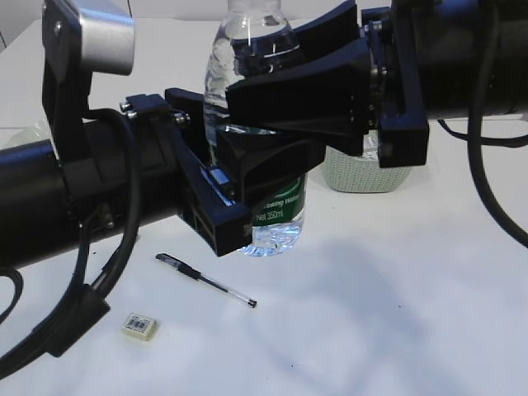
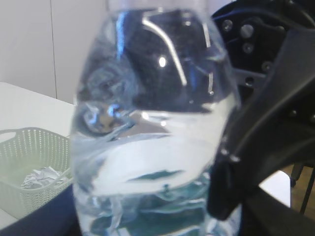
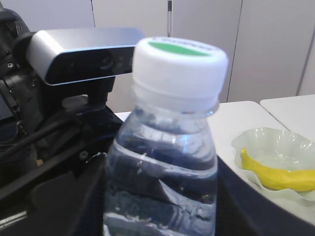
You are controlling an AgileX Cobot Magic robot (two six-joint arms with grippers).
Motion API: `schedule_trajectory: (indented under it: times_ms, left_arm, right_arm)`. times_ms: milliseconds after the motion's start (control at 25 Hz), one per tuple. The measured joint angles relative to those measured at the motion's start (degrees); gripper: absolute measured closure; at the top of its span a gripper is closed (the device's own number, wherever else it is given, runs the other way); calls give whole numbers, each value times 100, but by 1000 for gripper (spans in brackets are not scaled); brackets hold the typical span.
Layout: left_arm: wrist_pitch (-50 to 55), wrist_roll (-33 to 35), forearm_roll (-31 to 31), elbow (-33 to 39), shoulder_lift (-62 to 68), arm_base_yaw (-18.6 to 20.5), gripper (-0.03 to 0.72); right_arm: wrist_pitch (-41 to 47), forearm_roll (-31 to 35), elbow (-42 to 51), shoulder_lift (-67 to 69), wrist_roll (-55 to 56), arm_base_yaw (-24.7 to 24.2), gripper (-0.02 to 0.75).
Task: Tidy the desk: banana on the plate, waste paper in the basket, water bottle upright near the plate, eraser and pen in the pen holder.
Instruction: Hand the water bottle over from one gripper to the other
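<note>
The water bottle [image 1: 256, 124] stands upright, its green label reading "Drinking Water 350ml". The right gripper [image 1: 276, 124] clasps its upper body; the left gripper [image 1: 221, 198] has its jaws around the lower body, grip uncertain. Below them lie the pen [image 1: 206, 280] and eraser [image 1: 139, 325], on open table [image 1: 396, 313]. The basket [image 1: 363, 173] sits behind the right gripper; the banana [image 3: 278, 174] lies on its plate [image 3: 275, 142].

Clear water bottle [image 1: 257, 124] (green label, white cap), yellow banana [image 3: 278, 174], pale woven basket [image 2: 29, 157], black pen [image 1: 205, 280].
</note>
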Motion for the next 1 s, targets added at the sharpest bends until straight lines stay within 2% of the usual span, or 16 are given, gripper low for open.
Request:
schedule_trajectory:
  times_ms: [400,680,1000]
  left_arm:
    - [0,0,21,0,0,0,267]
    - [0,10,55,0,0,0,292]
    - [0,18,55,0,0,0,294]
  right_arm:
    - [0,0,0,0,0,0,349]
    - [-19,22,0,0,34,0,231]
    - [-9,45,0,0,47,0,183]
